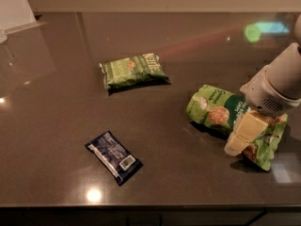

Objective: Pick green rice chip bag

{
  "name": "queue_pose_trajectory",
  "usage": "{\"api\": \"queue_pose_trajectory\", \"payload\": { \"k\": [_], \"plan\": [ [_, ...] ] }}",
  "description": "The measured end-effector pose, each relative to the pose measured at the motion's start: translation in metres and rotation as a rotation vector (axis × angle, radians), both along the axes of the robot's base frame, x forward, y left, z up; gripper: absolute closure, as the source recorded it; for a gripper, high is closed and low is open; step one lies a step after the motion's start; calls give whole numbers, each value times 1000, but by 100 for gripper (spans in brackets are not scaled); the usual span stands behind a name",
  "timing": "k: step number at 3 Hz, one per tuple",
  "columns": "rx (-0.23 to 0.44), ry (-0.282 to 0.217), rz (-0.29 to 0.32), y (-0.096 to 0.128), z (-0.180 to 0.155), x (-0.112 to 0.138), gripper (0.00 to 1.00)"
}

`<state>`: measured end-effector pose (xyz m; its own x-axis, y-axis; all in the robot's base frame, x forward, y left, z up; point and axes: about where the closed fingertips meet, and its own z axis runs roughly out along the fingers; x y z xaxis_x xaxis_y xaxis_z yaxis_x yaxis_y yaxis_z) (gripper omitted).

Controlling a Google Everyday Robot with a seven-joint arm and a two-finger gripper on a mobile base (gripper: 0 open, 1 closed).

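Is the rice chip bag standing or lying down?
Lying down: the rice chip bag rests crumpled on the counter, printed face up, with the gripper over its right half.

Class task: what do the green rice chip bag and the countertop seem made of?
The green rice chip bag: probably thin plastic film, crinkled, glossy; the countertop: likely polished stone or laminate, mirroring lights. The gripper sits over the bag's right half.

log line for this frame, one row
phase: pre-grasp | gripper: down on green rice chip bag, view right | bag: on counter, not yet lifted | untouched: Kettle chip bag, dark-blue wrapper
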<state>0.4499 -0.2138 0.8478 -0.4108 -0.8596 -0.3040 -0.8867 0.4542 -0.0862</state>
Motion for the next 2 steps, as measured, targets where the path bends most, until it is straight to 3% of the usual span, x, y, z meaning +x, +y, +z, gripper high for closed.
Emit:
{"api": "queue_pose_trajectory", "payload": {
  "k": [1,2],
  "plan": [
    [2,3,-20,1,-8,6,16],
    [9,7,-39,3,-7,11,39]
  ]
}}
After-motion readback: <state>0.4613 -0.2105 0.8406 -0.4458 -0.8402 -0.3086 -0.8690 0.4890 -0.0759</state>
